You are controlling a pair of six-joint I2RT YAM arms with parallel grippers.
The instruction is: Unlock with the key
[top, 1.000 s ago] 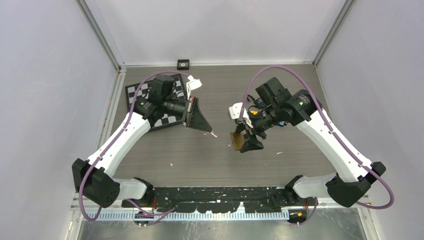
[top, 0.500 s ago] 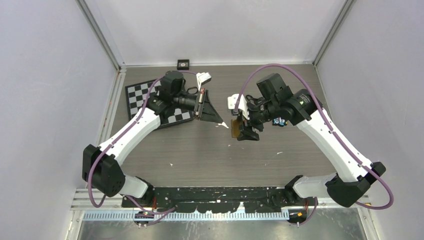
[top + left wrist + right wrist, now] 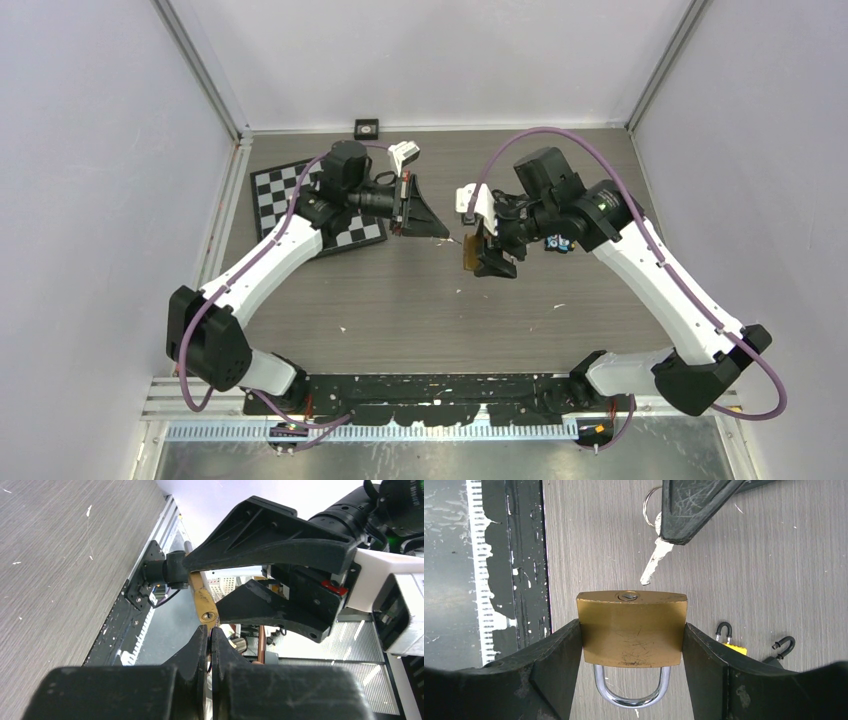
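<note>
Key (image 3: 653, 566), pinched by left gripper (image 3: 209, 636), just beside padlock (image 3: 631, 622) (clamped in right gripper (image 3: 631, 635)).

We are clamping the brass padlock (image 3: 631, 628) by its two sides in the right gripper (image 3: 631, 640), above the table. Its keyhole (image 3: 628, 596) is facing the key (image 3: 654, 562), and its steel shackle (image 3: 631, 692) is sitting closed at the opposite end. We are pinching the silver key by its head in the left gripper (image 3: 209, 639). Its blade is tilting, with the tip hanging just short of the keyhole and not yet in.
</note>
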